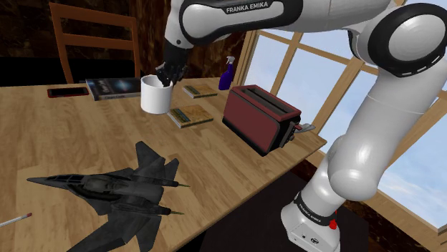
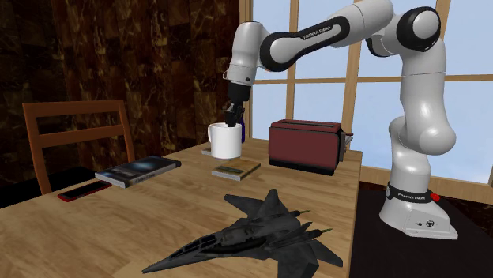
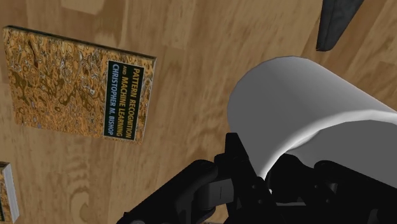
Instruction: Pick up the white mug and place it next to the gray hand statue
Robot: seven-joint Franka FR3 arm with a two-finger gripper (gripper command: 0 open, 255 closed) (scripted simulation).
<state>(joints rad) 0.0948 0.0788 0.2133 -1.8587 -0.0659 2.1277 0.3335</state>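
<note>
Black jaws clamp the white cylindrical mug (image 1: 154, 97) by its rim. It is near the small books on the wooden surface (image 1: 215, 165).

One white mug (image 1: 155, 97), three books (image 1: 113, 87) (image 1: 200, 91) (image 1: 190, 115), one red toaster (image 1: 254, 118), one dark model jet (image 1: 118, 197), one phone (image 1: 67, 92), one blue spray bottle (image 1: 226, 75), one chair (image 1: 93, 39).
</note>
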